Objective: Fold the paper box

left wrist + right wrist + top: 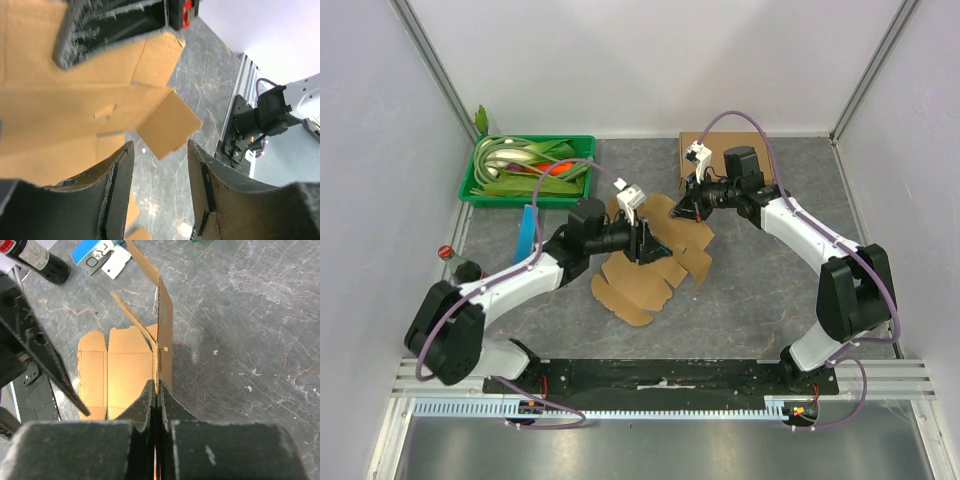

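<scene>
Right gripper (156, 386) closed, pinching paper box (127, 365) flap

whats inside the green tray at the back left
The green tray holds a pile of green leafy-looking pieces, some pale ones and a red-orange item. The tray floor and anything beneath the pile are covered.

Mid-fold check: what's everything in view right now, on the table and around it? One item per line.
paper box: one, brown, table centre, mostly flat, one flap raised
tray: one, green, far left corner
produce: several, mostly green, some red-orange, in the tray
small box: one, blue and white, left, just in front of the tray
bottle: one, dark with red cap, left edge
cardboard box: one, brown, far side behind right arm
table: one, grey
left tool: black, open, over the paper box
right tool: black, shut on the raised flap
</scene>
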You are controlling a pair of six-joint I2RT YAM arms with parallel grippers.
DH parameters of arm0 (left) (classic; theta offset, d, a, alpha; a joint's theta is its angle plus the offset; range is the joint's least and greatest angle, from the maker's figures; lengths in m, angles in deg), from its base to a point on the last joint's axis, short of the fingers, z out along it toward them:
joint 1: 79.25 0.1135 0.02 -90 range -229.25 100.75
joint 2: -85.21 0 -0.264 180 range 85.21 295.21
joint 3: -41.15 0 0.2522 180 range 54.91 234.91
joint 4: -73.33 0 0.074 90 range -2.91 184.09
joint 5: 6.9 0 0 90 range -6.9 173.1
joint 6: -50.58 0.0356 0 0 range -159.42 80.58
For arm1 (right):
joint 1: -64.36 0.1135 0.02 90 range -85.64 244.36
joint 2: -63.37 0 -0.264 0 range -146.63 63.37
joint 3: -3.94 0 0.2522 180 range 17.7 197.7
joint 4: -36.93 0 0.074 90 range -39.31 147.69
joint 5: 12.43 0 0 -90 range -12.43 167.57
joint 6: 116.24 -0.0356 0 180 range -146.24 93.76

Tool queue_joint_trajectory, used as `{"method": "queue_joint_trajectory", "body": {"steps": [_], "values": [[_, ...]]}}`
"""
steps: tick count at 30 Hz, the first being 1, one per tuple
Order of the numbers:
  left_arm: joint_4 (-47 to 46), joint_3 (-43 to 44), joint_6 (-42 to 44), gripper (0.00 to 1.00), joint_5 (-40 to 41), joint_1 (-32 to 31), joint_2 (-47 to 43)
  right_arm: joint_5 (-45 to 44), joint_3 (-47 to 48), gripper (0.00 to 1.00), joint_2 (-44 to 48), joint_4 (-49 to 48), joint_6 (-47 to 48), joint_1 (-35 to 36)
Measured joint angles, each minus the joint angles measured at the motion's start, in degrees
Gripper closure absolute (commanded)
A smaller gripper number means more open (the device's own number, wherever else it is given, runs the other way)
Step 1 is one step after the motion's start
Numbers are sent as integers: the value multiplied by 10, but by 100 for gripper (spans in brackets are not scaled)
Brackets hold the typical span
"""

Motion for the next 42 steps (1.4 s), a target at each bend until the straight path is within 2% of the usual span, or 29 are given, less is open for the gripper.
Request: {"method": "queue_joint_trajectory", "body": {"steps": [4, 8, 10, 15, 17, 19, 20, 23, 26, 27, 30, 32, 33, 38, 42], "values": [[62, -21, -3, 49, 53, -5, -66, -15, 0, 100, 2, -9, -12, 0], [105, -58, -2, 36, 170, -1, -143, -18, -1, 100, 12, -6, -6, 0], [118, -72, -1, 35, 214, -1, -151, -16, -2, 100, 19, -2, 2, 0], [149, -55, 0, 33, 290, 1, -58, -9, -2, 100, 28, 11, 18, 0], [147, -47, 1, 24, 307, 2, -21, -6, -2, 100, 28, 18, 25, 0], [137, -47, 4, 21, 311, 3, -4, -3, -2, 100, 28, 25, 31, 0], [123, -47, 6, 15, 311, 4, 4, 0, -2, 100, 28, 28, 32, 0], [82, -41, 10, 13, 289, 13, 36, 7, -2, 100, 28, 32, 37, 0], [55, -24, 12, 23, 256, 26, 85, 15, -2, 100, 28, 36, 47, 0], [44, -23, 13, 36, 241, 32, 98, 17, -2, 100, 28, 37, 49, 0], [23, -23, 17, 56, 208, 42, 120, 18, -1, 100, 28, 39, 53, 0], [7, -27, 19, 66, 196, 41, 120, 14, -1, 100, 28, 41, 53, 0], [1, -29, 19, 75, 197, 37, 118, 9, -2, 100, 28, 41, 54, 1], [-27, -63, 13, 77, 250, -13, 90, -95, -2, 100, 31, 54, 67, 41], [-54, -95, -14, 60, 266, -25, 85, -216, -39, 100, 64, 43, 81, 116]]}}
